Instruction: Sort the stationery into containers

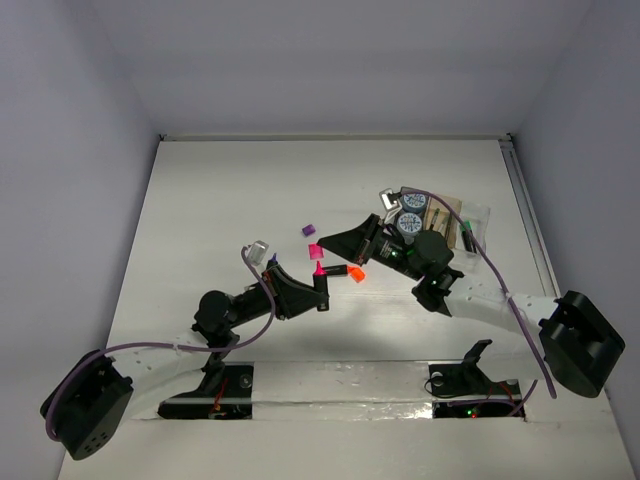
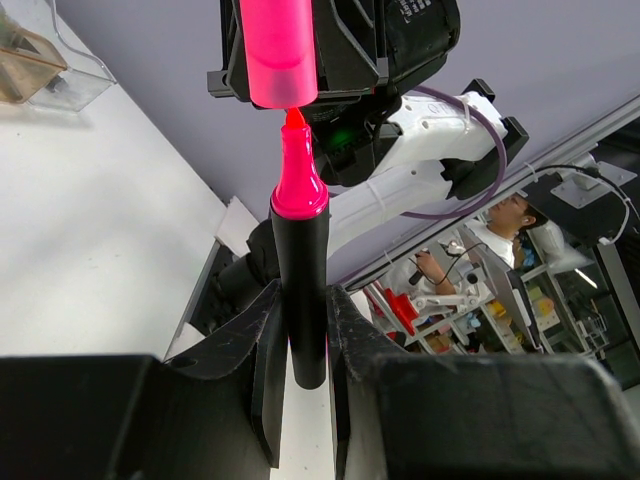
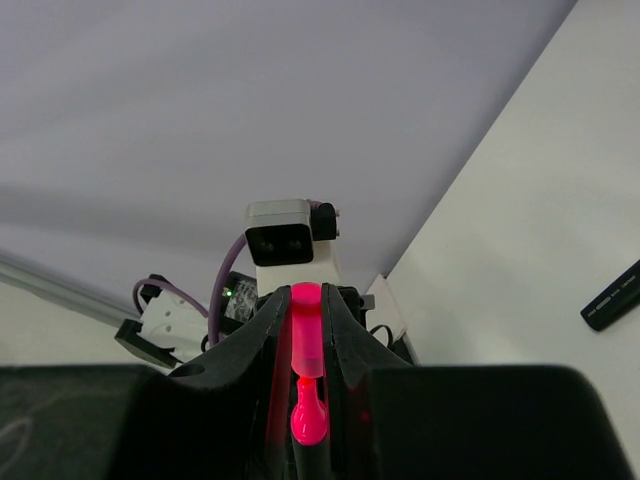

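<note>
My left gripper [image 1: 320, 288] [image 2: 305, 300] is shut on a black highlighter [image 2: 303, 290], held upright with its bare pink tip [image 2: 297, 175] pointing up. Right above the tip hangs the pink cap [image 2: 275, 50] [image 3: 307, 330], and my right gripper [image 1: 338, 243] [image 3: 306, 300] is shut on it. A small gap separates cap and tip. An uncapped orange highlighter [image 1: 352, 272] lies just right of them on the table, and a loose purple cap [image 1: 308, 230] behind. The clear box [image 1: 478, 215] at the back right holds a green-capped marker, with blue-and-white round pieces [image 1: 410, 224] to its left.
A small grey squarish camera sits on my right arm's wrist. A black oblong item [image 3: 612, 297] lies on the white table in the right wrist view. The table's back wall and side walls enclose the work area.
</note>
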`<state>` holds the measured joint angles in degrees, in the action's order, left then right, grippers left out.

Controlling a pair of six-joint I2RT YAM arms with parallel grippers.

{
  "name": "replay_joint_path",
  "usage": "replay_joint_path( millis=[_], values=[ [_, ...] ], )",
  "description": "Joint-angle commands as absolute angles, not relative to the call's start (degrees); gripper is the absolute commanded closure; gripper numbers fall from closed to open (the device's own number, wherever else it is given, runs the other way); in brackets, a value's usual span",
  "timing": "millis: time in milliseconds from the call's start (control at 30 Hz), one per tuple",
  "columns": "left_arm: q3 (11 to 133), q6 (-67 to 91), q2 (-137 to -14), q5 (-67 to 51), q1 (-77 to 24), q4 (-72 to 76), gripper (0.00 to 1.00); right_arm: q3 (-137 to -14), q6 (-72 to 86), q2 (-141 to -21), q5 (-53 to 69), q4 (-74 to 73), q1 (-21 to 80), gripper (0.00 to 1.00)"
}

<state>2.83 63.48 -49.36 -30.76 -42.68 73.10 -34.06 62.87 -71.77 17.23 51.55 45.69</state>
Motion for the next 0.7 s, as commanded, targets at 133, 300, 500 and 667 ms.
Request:
replay_joint_path(
  millis=[133, 300, 500, 667],
  values=[
    [1.41, 62.23, -47.64, -30.76, -42.89, 78.32, 1.00, -34.28, 63.28, -70.84, 18.72, 55.90, 45.35, 0.86],
    [1.14, 62.23, -46.85, -30.50, -42.89, 77.70, 1.00, -34.01, 63.28, -70.49, 18.98, 56.07, 45.35, 0.86],
    [1.41, 62.23, -46.84, -30.59, -42.89, 77.43, 1.00, -33.75, 63.19, -69.79, 18.90, 55.81, 45.35, 0.87],
    [1.58, 62.23, -47.46, -30.76, -42.89, 77.52, 1.00, -34.01, 62.93, -69.43, 18.72, 55.20, 45.35, 0.87]
  ],
)
